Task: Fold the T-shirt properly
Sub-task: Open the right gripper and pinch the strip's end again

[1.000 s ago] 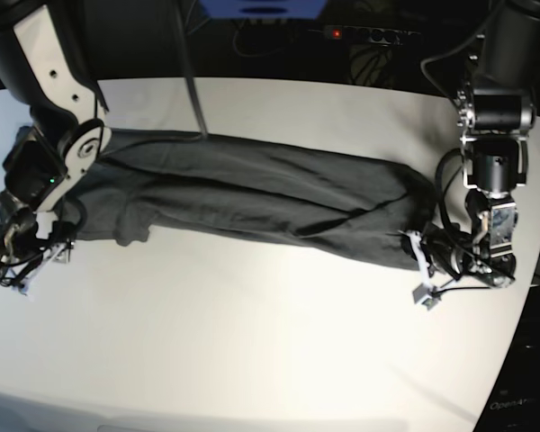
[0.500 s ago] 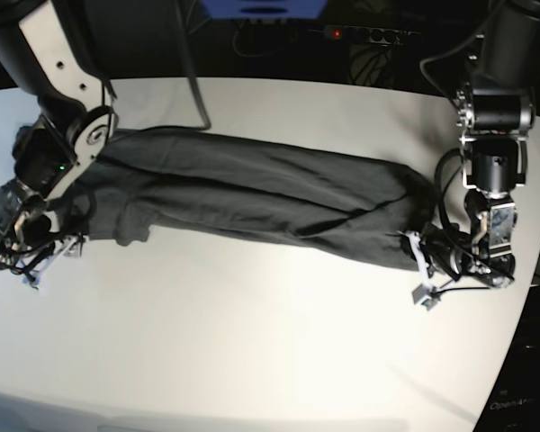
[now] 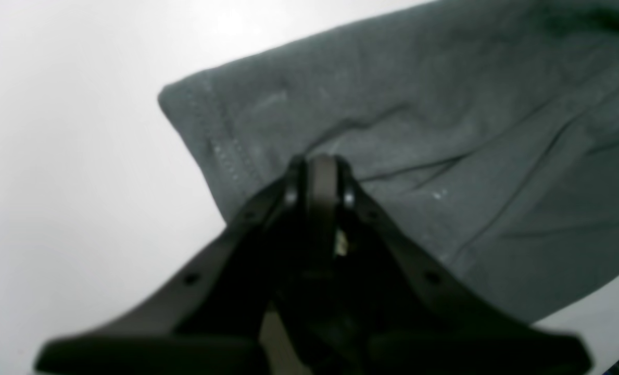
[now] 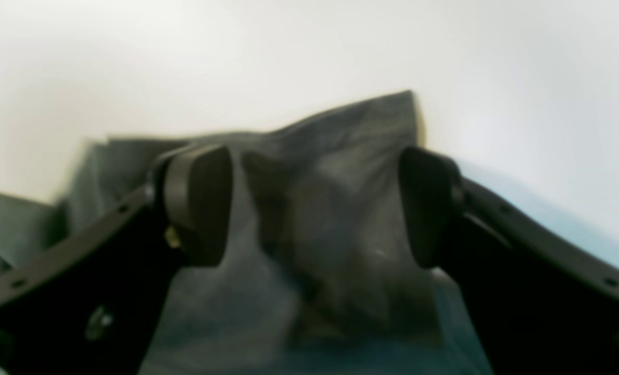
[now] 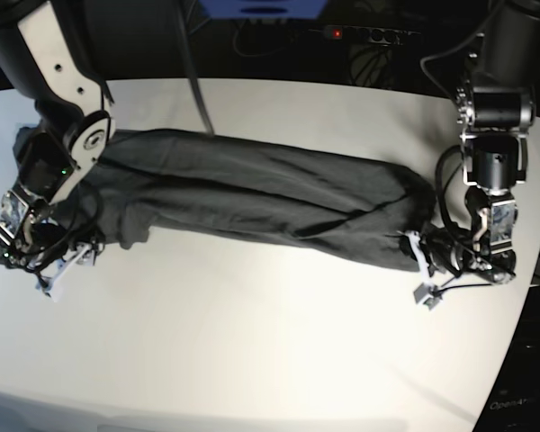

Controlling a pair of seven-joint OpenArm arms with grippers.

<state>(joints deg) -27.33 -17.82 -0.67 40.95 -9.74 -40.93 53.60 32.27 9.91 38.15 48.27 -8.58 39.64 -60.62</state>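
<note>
**T-shirt laid out long, held at one end only**

The T-shirt lies as a narrow band across the white surface. At its hemmed corner, the left tool is clenched, apparently pinning cloth. At the opposite end, the right tool stands released, straddling a raised fold, likely preparing its grasp.

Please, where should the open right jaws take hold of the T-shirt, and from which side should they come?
Probably the raised corner of the T-shirt between the right gripper pads. Come down from above, jaws pointing nearly straight down: the cloth peaks there as a loose fold and already sits between the open jaws.
</note>
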